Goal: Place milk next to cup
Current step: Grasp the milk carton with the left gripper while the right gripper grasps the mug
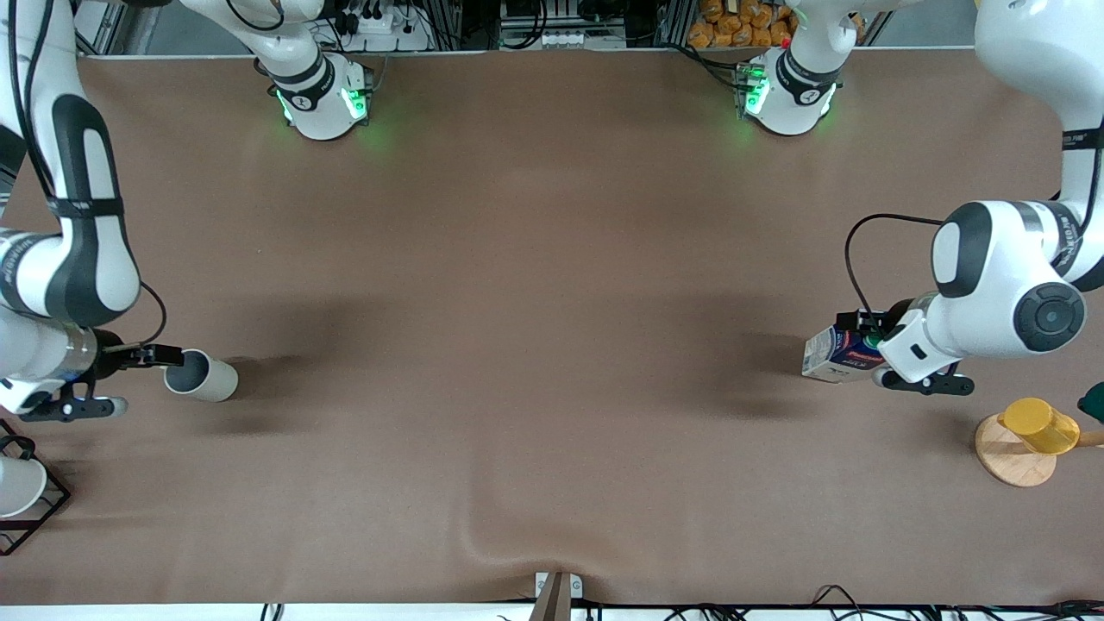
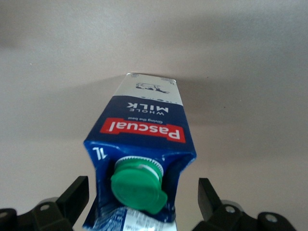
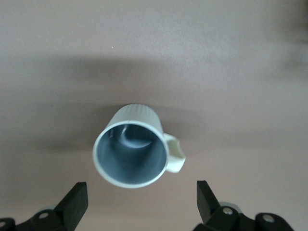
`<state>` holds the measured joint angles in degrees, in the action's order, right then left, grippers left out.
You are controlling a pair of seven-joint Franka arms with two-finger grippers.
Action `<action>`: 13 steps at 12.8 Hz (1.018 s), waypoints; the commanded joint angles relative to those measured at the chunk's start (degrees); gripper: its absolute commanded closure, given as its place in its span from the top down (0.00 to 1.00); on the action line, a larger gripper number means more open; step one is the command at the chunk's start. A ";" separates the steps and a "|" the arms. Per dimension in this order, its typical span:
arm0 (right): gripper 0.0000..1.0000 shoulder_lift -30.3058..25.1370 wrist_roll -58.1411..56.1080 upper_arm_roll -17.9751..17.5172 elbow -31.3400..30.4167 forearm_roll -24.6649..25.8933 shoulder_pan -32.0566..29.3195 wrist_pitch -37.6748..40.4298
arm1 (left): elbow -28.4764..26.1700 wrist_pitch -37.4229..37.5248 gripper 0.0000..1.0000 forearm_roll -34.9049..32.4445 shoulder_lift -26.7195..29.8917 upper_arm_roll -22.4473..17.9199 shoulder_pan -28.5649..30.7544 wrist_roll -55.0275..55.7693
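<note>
The milk (image 1: 838, 352) stands upright on the brown worktop (image 1: 535, 285) toward the left arm's end, its green screw cap (image 2: 139, 185) and blue gabled top facing up into the left wrist camera, the red label band below them. The left gripper (image 2: 139, 202) is over the carton with its fingers (image 2: 74, 197) spread apart on either side of the gable and visibly clear of the sides, so nothing is clamped. By my reading this is an approach for a grasp from above, the fingers set to close across the carton's width, where flat walls give the pads a steady hold. The cup (image 1: 201, 375) sits well apart from the milk, toward the right arm's end of the worktop, upright with its grey inside open to view and its small handle (image 3: 175, 154) sticking out to one side. The right gripper (image 3: 139, 204) is just beside the cup, well above the worktop, its fingers wide apart and not touching the cup in the right wrist view. It may be waiting there or lining up on the cup; I cannot tell which. Since the two things stand at separate ends, one of them has to cross the bare middle of the worktop before the task is met, so it looks barely begun. A yellow cup (image 1: 1039, 424) on a round wooden coaster (image 1: 1011, 457) lies nearer to the front camera than the milk, close enough to the left arm's wrist to be worth minding. A white cup in a black wire rack (image 1: 21, 496) stands near the right arm, nearer to the camera than the grey cup.
</note>
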<state>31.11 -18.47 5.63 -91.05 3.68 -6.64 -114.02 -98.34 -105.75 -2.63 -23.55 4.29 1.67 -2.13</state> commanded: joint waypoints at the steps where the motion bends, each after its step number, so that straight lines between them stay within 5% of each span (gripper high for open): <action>1: 1.00 4.21 -7.86 -0.44 3.42 2.12 -1.27 -2.16 | -0.28 -0.68 0.95 -2.46 0.00 0.02 0.18 -0.68; 3: 1.00 5.45 -12.88 -0.53 3.34 1.77 -1.54 -4.54 | -0.10 -0.60 0.68 -3.61 -0.79 0.11 0.00 -0.59; 8: 1.00 7.38 -13.96 -0.62 1.32 0.98 -2.15 -4.37 | 0.60 -0.07 0.29 -3.62 -0.09 0.11 0.18 -0.68; 9: 0.61 7.82 -15.35 -0.62 1.40 0.89 -2.24 -4.72 | 1.21 0.02 0.28 -3.62 0.43 0.11 0.27 -0.51; 10: 0.03 8.18 -16.32 -0.71 1.40 0.46 -2.15 -4.81 | 2.61 0.63 0.28 -3.53 0.70 0.11 0.18 -0.33; 13: 0.00 8.18 -17.21 -0.88 1.58 -0.16 -2.06 -4.99 | 5.96 6.07 0.28 -3.35 1.14 0.11 0.00 0.63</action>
<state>39.31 -34.15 5.55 -89.87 4.30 -8.01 -118.96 -94.14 -103.24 -5.05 -23.53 4.24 1.73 -2.13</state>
